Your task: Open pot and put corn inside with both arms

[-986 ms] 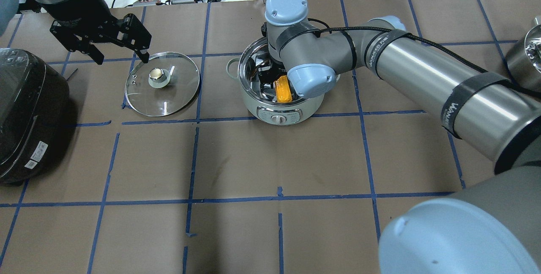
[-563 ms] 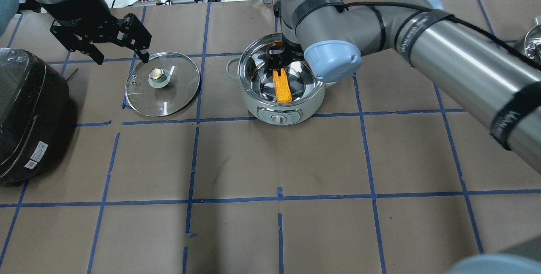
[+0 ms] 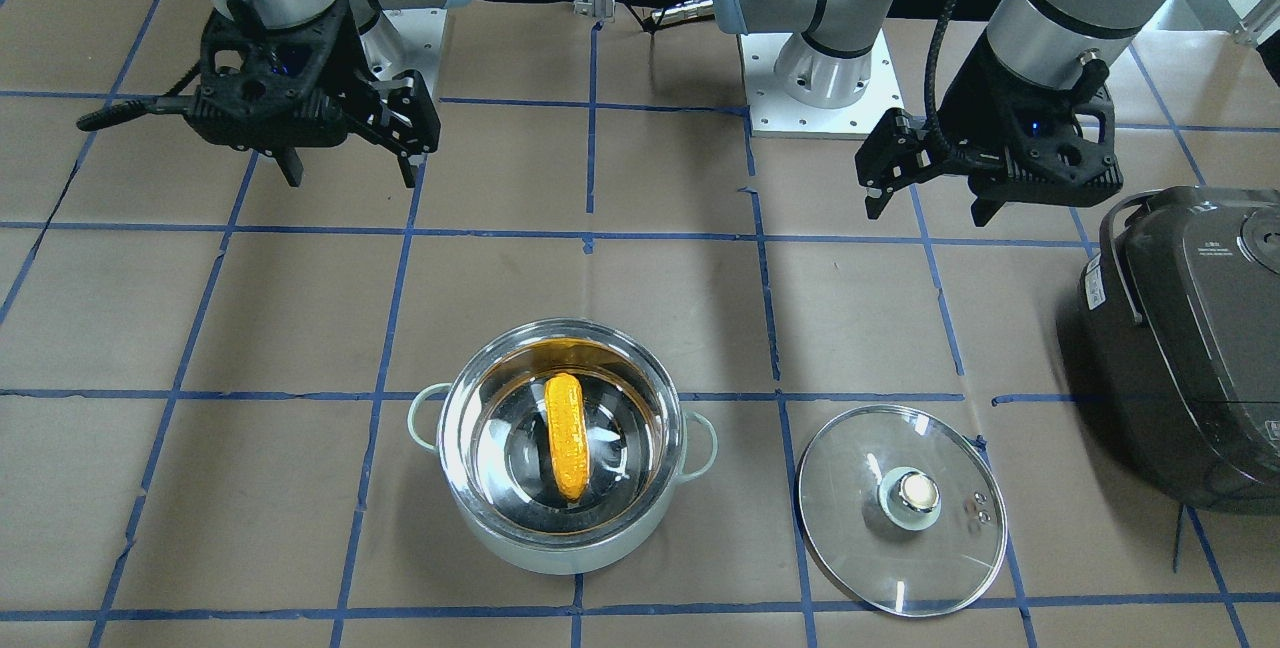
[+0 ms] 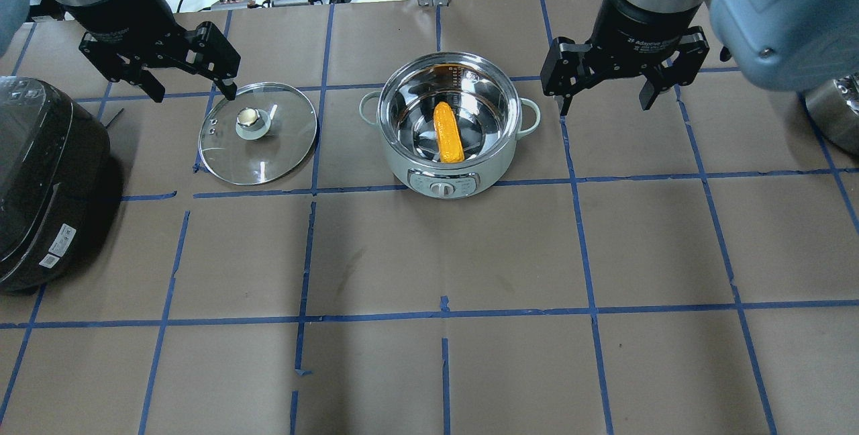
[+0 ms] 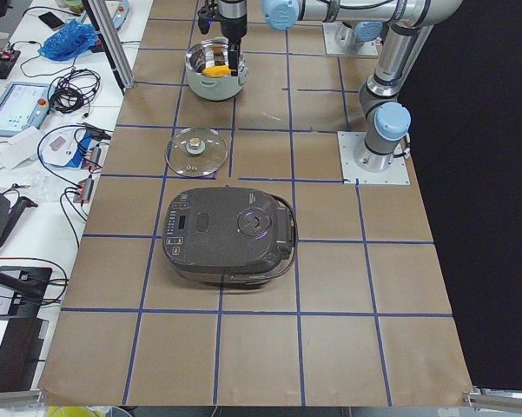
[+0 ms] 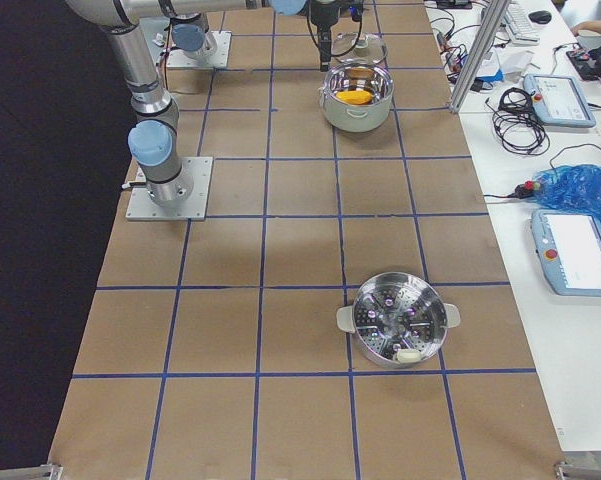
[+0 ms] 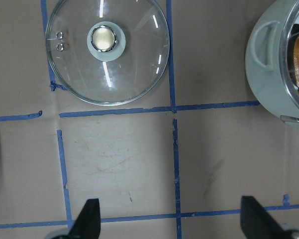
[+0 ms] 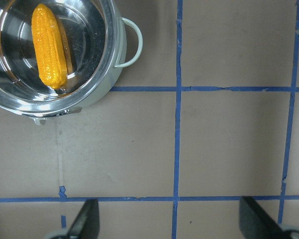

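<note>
The mint-green pot (image 4: 397, 168) stands open at the table's far middle. The yellow-orange corn (image 4: 447, 131) lies on its steel bottom, also seen in the front view (image 3: 567, 433) and the right wrist view (image 8: 49, 45). The glass lid (image 4: 285, 146) lies flat on the table left of the pot, knob up. My left gripper (image 4: 194, 94) is open and empty, hovering above the lid's far-left edge. My right gripper (image 4: 604, 109) is open and empty, raised above the table to the right of the pot.
A dark grey rice cooker (image 4: 40, 180) sits at the table's left edge. A steel steamer pot (image 4: 835, 106) stands at the right edge. Cables and devices lie beyond the far edge. Blue tape lines cross the brown table cover.
My right gripper has lifted out of the pot and moved right, leaving the corn lying inside. The left arm and the lid have not moved.
</note>
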Action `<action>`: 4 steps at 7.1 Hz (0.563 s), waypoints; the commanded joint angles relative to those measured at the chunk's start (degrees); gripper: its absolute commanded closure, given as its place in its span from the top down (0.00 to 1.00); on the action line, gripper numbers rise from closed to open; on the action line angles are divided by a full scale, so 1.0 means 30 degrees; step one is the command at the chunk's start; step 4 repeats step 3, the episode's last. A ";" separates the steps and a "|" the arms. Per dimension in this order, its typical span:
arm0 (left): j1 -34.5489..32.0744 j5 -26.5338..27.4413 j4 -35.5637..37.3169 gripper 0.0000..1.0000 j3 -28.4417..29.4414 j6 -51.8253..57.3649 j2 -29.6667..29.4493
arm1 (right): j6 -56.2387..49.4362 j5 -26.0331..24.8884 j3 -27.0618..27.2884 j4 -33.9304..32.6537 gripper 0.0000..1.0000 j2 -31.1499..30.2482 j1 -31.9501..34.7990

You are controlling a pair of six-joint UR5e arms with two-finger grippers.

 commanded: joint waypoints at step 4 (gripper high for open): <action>-0.0317 0.0188 -0.0715 1.00 -0.0031 -0.0093 0.0300 | -0.0035 0.0034 0.0117 0.0171 1.00 -0.0069 -0.0064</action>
